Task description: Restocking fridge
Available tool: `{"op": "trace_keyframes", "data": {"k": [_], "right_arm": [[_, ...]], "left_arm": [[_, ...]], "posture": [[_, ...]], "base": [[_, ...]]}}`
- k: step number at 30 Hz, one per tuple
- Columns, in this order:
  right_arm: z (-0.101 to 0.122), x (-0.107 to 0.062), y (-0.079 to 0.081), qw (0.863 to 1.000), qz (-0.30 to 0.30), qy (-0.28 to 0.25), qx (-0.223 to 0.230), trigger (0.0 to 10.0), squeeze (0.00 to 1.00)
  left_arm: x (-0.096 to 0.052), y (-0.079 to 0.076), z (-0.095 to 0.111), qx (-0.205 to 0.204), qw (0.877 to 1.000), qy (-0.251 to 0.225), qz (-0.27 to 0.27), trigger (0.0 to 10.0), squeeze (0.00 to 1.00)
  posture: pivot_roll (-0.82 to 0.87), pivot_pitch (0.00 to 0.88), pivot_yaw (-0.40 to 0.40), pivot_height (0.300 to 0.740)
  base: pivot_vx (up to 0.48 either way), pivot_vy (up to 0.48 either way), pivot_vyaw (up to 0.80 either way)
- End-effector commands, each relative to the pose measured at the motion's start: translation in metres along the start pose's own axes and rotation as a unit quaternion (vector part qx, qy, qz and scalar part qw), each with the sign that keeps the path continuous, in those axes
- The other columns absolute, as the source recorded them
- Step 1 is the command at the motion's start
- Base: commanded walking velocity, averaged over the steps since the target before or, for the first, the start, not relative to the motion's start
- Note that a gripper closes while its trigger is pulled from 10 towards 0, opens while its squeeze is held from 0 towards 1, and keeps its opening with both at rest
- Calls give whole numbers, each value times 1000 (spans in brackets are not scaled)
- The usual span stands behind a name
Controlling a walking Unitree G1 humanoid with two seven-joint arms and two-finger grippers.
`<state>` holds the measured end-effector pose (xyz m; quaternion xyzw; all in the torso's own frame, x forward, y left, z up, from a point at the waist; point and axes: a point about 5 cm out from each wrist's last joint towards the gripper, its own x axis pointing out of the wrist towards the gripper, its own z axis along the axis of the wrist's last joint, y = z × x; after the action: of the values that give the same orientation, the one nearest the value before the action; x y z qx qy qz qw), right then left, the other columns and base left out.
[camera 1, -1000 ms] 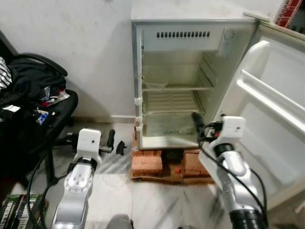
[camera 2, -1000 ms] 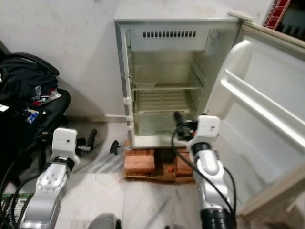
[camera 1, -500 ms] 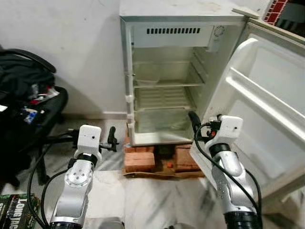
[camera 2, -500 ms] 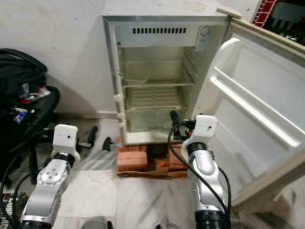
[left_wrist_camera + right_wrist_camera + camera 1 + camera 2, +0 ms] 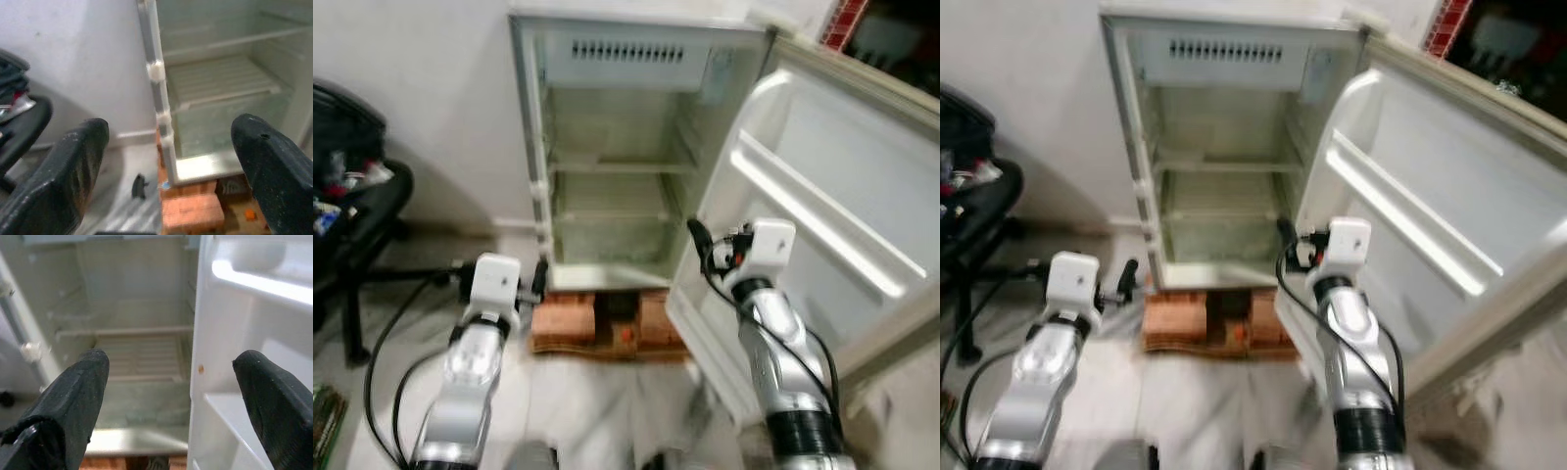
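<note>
Both open jaws face fridge ahead.

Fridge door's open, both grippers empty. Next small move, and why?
Probably turn away to find stock to fetch. The small white fridge on red bricks stands with its white door swung wide and shelves bare, while the left gripper and right gripper are both open, holding nothing.

— How is the light?
— Soft, even daylight, brightest on the open white fridge door, with glare along its shelf ridge. Shadow pools under the black office chair.
— And sharpness?
— Both eye views look motion-smeared; the wrist views show fairly sharp black fingers against a blurred background.
</note>
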<state>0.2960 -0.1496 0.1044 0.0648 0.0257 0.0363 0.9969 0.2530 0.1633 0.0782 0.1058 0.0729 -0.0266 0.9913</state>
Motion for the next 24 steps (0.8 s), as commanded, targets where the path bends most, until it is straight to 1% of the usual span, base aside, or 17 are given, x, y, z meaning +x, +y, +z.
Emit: {"op": "trace_keyframes", "data": {"k": [1, 7, 9, 12, 15, 16, 19, 24], "right_arm": [[-7, -4, -4, 1000, -7, 15, 0, 10000, 0], [-8, -5, -4, 1000, -5, 22, 4, 10000, 0], [-9, -5, -3, 1000, -5, 21, 4, 10000, 0], [-9, -5, -3, 1000, -5, 21, 4, 10000, 0], [-8, -6, -3, 1000, -5, 18, 4, 10000, 0], [-8, -6, -2, 1000, -4, 16, 5, 10000, 0], [-7, -7, -1, 1000, -6, 11, 6, 10000, 0], [-6, -6, 0, 1000, -6, 8, 7, 10000, 0]], "left_arm": [[-1, -4, 0, 4, 1000, 2, -7, 10000, 0], [-1, -5, 0, 15, 1000, 2, -21, 10000, 0], [0, -6, 4, 14, 999, -12, -35, 10000, 0], [0, -6, 6, 9, 999, -20, -45, 10000, 0], [-1, -2, 7, 12, 999, -22, -45, 10000, 0], [-1, 0, 8, 6, 999, -24, -45, 10000, 0], [-2, 5, 7, 8, 999, -18, -41, 10000, 0], [-3, 7, 5, 6, 999, -14, -44, 10000, 0]], "posture": [[125, 0, -84, 740], [114, 0, -72, 740], [113, 0, -69, 740], [113, 0, -69, 740], [111, 0, -65, 740], [112, 0, -65, 740], [113, 0, -64, 740], [115, 0, -59, 740]], "base": [[-480, 0, 0], [-480, 0, 0], [-465, 0, 0], [-247, -345, 0], [0, -375, 0], [0, -480, 0], [0, -440, 0], [359, -314, 0]]}}
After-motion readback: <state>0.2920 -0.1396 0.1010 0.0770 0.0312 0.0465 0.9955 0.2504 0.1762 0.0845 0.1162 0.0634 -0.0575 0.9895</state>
